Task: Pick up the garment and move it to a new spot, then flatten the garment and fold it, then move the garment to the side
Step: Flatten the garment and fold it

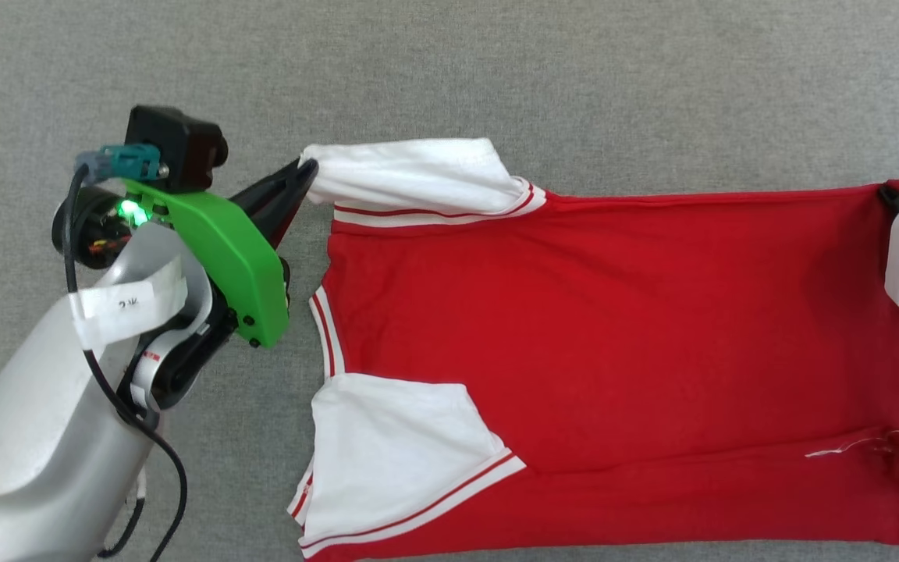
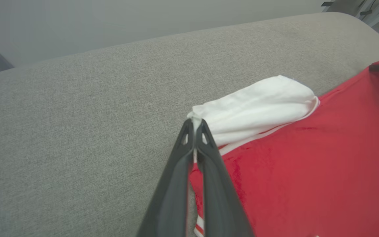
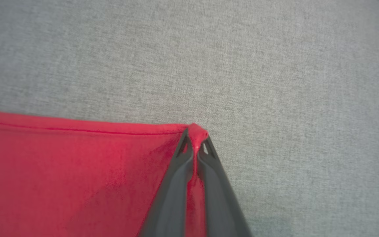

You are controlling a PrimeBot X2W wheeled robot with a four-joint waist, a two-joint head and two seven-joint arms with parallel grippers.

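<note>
The garment (image 1: 613,336) lies spread on the grey fabric surface, plain red side up, neck to the left and hem to the right; no lettering shows. Its two white sleeves sit at the left, one far (image 1: 410,176) and one near (image 1: 395,445). My left gripper (image 1: 305,173) is shut on the tip of the far white sleeve (image 2: 252,108), pinching it between the dark fingers (image 2: 194,126). My right gripper (image 3: 196,133) is shut on the far red hem corner (image 1: 894,190), which bunches up between its fingertips.
The grey woven surface (image 1: 496,70) stretches beyond the garment on the far and left sides. My left arm's silver forearm and green wrist housing (image 1: 223,250) stand left of the neckline. A loose white thread (image 1: 847,447) lies near the hem.
</note>
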